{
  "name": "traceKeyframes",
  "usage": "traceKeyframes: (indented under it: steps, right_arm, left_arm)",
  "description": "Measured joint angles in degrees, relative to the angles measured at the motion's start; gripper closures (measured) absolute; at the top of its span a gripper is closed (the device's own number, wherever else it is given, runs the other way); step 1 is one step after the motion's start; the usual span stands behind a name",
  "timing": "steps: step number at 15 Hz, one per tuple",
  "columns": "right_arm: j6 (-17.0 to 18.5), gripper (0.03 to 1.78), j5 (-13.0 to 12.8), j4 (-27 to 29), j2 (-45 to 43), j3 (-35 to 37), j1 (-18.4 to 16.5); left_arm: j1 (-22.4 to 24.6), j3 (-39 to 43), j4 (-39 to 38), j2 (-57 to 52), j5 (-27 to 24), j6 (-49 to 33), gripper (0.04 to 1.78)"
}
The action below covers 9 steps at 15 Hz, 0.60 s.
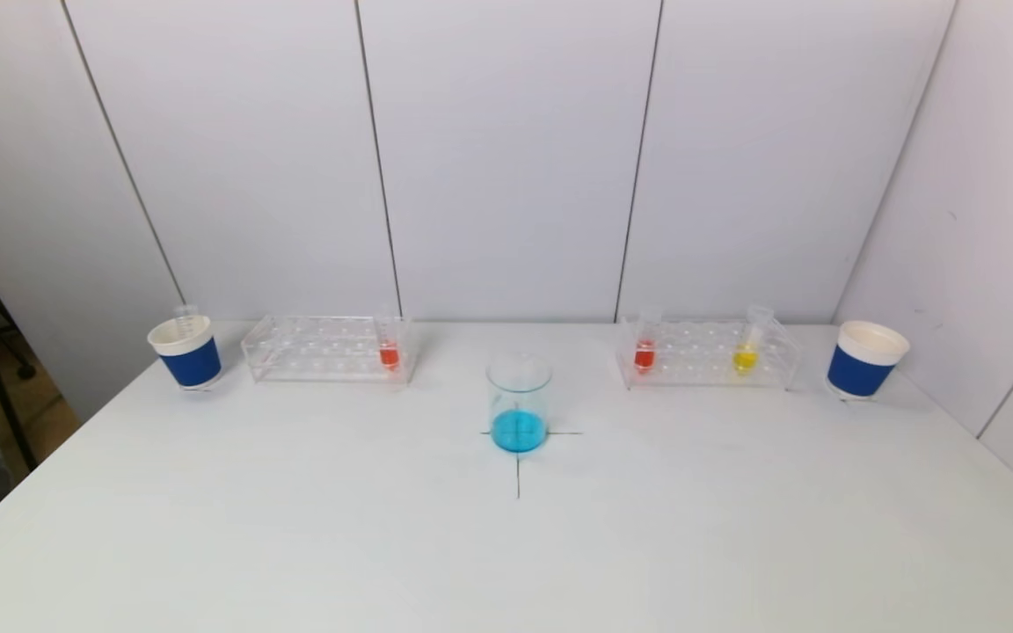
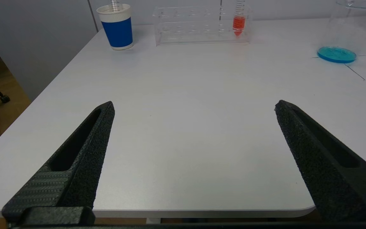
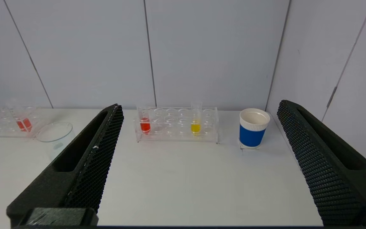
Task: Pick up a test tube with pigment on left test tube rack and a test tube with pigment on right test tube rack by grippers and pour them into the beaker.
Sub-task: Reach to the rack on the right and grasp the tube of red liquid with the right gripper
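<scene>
The clear left rack (image 1: pixel 326 348) holds one tube of red pigment (image 1: pixel 389 345) at its end nearest the beaker; it also shows in the left wrist view (image 2: pixel 239 19). The clear right rack (image 1: pixel 707 353) holds a red tube (image 1: pixel 644 346) and a yellow tube (image 1: pixel 747 346). The glass beaker (image 1: pixel 519 403) with blue liquid stands on a cross mark mid-table. My left gripper (image 2: pixel 194 106) is open and empty, well above table height, just short of the table's near edge. My right gripper (image 3: pixel 199 106) is open and empty, well short of the right rack (image 3: pixel 176 124). Neither arm shows in the head view.
A blue-and-white paper cup (image 1: pixel 186 353) with an empty tube in it stands left of the left rack. Another such cup (image 1: pixel 865 359) stands right of the right rack. Grey wall panels close the back and right side. The table's left edge (image 2: pixel 59 79) drops to the floor.
</scene>
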Motion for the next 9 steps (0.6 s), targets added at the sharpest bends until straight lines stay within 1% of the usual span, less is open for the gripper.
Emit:
traceKeyframes:
  steps: [2, 4, 6, 9]
  right_arm:
    - [-0.3, 0.05, -0.3, -4.6, 5.3, -0.5, 0.1]
    - [-0.5, 0.05, -1.4, -9.6, 10.3, -0.9, 1.0]
    - [-0.5, 0.05, -4.2, -11.8, 14.1, -1.3, 4.0]
    - [-0.4, 0.05, -10.0, -14.1, 18.7, -1.6, 10.6]
  left_arm:
    - [0.0, 0.0, 0.0, 0.0, 0.0, 0.0, 0.06]
    - [0.0, 0.0, 0.0, 0.0, 0.0, 0.0, 0.06]
    - [0.0, 0.0, 0.0, 0.0, 0.0, 0.0, 0.06]
    - [0.0, 0.0, 0.0, 0.0, 0.0, 0.0, 0.06]
